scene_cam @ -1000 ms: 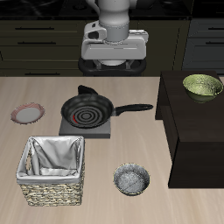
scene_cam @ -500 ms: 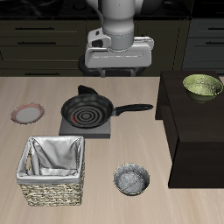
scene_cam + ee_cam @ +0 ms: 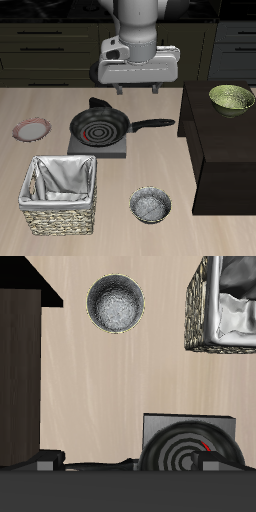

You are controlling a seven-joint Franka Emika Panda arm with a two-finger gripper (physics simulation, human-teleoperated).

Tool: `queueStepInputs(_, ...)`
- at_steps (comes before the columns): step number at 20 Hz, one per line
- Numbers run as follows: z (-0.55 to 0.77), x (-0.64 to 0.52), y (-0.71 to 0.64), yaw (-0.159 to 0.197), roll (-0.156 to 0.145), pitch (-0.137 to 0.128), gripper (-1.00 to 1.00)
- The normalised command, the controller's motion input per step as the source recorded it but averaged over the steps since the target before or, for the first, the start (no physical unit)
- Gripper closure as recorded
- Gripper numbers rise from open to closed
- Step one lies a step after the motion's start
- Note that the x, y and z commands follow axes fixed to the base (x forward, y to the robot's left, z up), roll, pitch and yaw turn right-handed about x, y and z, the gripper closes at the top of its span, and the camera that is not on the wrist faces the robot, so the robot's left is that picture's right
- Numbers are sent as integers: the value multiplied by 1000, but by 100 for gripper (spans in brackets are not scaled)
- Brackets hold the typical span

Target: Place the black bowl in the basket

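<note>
Near the table's front edge, the basket [image 3: 62,195] is sitting beside the black bowl [image 3: 150,206], apart from it. Farther back, the gripper [image 3: 139,91] is hanging above the pan [image 3: 100,126], fingers apparently spread and empty. Descending off-centre risks tipping the bowl's rim; bare tabletop is surrounding the bowl, the dark cabinet [image 3: 225,150] just beside.

Simulated kitchen: dark cabinets [image 3: 40,40], frying pan [image 3: 100,125] on stove plate [image 3: 100,145].
</note>
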Motion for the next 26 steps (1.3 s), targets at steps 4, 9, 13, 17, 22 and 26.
queueStepInputs(4, 116, 352, 13, -8, -14, -14, -100)
queueStepInputs(9, 70, 326, -3, -20, -20, 3, -100)
queueStepInputs(13, 58, 373, -18, 3, -14, -12, -100)
queueStepInputs(17, 21, 213, -18, -21, -4, 18, -100)
queueStepInputs(22, 51, 262, 22, -3, 23, -6, -100)
queueStepInputs(26, 26, 157, -3, 14, 0, -3, -100)
